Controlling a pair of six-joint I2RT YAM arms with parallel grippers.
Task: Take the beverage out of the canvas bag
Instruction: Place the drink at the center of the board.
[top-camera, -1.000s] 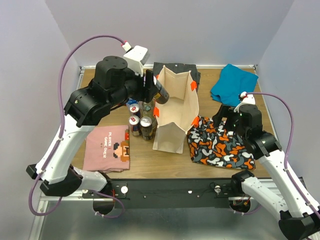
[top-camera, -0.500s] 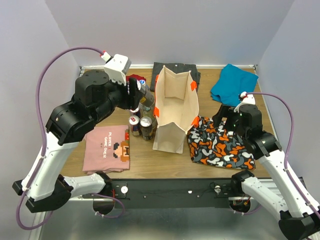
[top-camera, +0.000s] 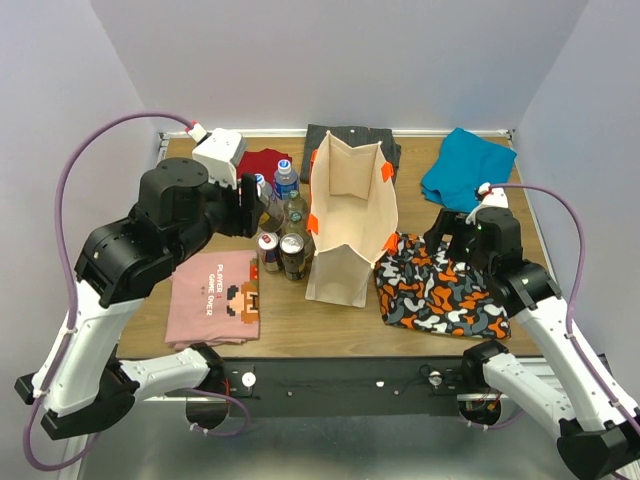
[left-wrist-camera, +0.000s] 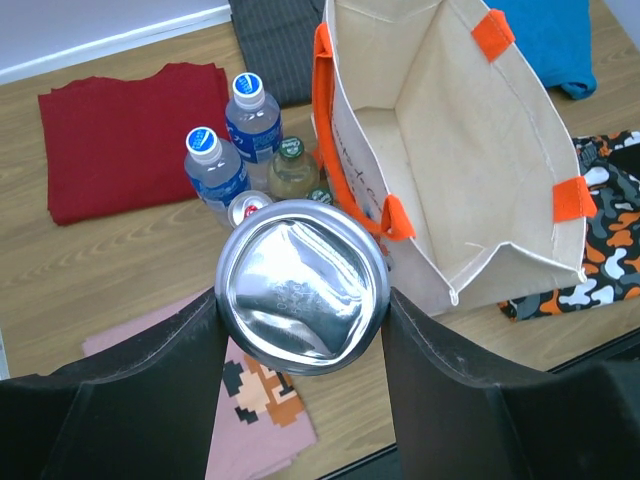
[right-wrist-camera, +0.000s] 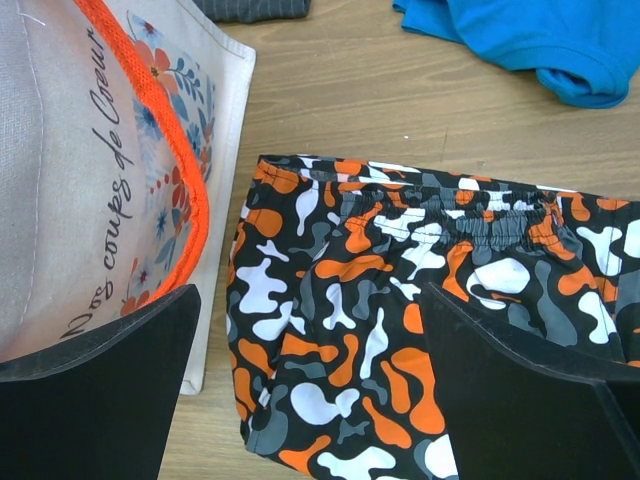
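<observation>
Beverage (left-wrist-camera: 303, 300), round crinkled metal, boxy canvas bag (left-wrist-camera: 470, 170)

Illumination is bright and even in all three views, apparently from diffuse overhead sources; shadows are faint and soft-edged. In the left wrist view, the can (left-wrist-camera: 302, 300) clamped between the left fingers (left-wrist-camera: 110, 400) shows patchy glare across its silver base, washing out detail. The fingers themselves read as near-black, slightly soft masses, and surfaces beyond them are sharp. Between the right fingers (right-wrist-camera: 90, 390), the patterned shorts (right-wrist-camera: 400, 300) are crisp. Edges of the top view bow slightly.
</observation>
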